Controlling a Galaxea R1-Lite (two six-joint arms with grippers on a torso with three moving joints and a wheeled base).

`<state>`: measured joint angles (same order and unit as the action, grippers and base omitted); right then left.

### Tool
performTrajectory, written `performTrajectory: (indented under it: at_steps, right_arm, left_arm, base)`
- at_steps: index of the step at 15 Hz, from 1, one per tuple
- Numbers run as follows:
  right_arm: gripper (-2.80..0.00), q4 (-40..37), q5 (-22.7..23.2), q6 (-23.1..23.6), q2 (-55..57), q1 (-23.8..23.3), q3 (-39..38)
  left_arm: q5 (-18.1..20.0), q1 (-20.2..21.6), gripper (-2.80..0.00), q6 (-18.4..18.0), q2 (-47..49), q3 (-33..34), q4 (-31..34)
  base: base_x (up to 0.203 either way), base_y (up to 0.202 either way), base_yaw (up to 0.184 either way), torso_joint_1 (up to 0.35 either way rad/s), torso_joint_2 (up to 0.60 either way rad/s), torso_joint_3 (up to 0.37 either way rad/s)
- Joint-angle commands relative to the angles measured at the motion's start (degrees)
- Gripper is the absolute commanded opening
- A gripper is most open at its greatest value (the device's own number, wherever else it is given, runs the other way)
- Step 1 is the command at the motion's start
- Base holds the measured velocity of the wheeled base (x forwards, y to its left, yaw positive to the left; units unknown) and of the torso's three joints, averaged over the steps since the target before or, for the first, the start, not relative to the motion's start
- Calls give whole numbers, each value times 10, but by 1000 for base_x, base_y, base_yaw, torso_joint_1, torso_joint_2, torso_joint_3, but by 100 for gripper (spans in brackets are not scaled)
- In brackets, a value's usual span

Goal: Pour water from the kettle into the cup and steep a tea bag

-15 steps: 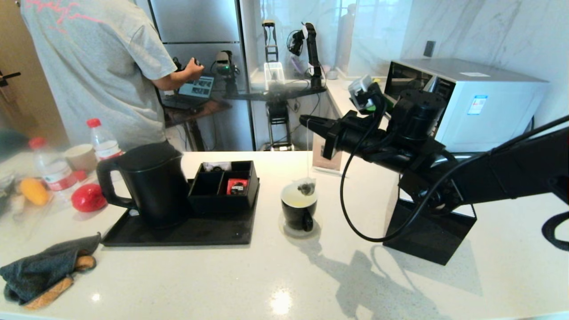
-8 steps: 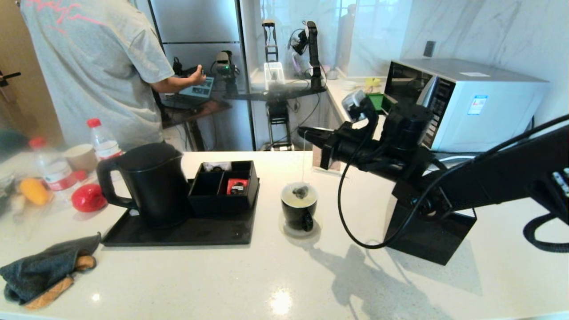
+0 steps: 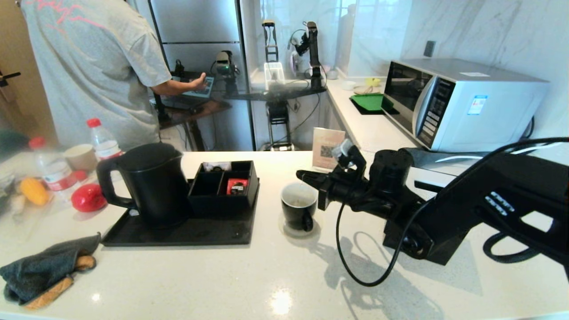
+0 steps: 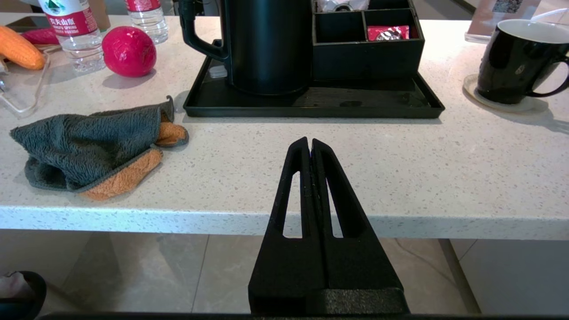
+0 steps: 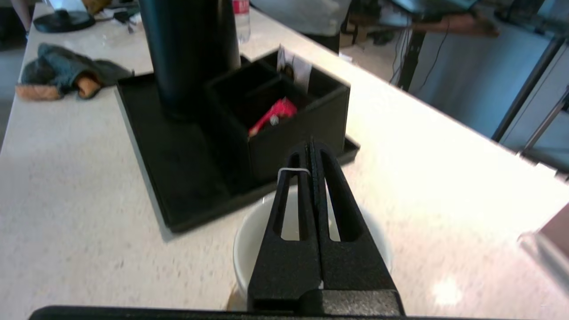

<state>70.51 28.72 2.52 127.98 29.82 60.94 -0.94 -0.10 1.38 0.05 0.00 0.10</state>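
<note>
The right pincer [image 3: 303, 174] hangs low just above the far rim of the cup [image 3: 299, 206], its fingers pressed together on the thin white string [image 5: 293, 170] that loops over one finger in the right wrist view. The cup sits on a small round coaster [image 3: 298, 231] on the tabletop [image 3: 275, 275], right of the black tray [image 3: 178, 233], ear handle facing the robot. Inside the white bowl there is a pale, murky look that may be the tea bag sunk in the water, though the pouch itself cannot be made out clearly. The kettle [image 3: 149, 182] stands upright on the tray, lid on, handle to the robot's left, touching or just beside the divided black organiser [image 3: 224, 186] with a red packet [image 3: 237, 186] in one compartment. The left pincer [image 4: 310, 149] is parked above the level of the tabletop, fingers together and holding nothing. A grey and orange cloth [image 3: 44, 271] lies at the near left corner, close beside the tray.
</note>
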Motion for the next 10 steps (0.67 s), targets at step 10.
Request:
performTrajectory:
  at_steps: [10]
  right_arm:
    - [-280, -69, -1, 20, -89, 1, 35]
  left_arm:
    - [0, 0, -280, 0, 0, 0, 0]
  base:
    - [0, 0, 0, 0, 0, 0]
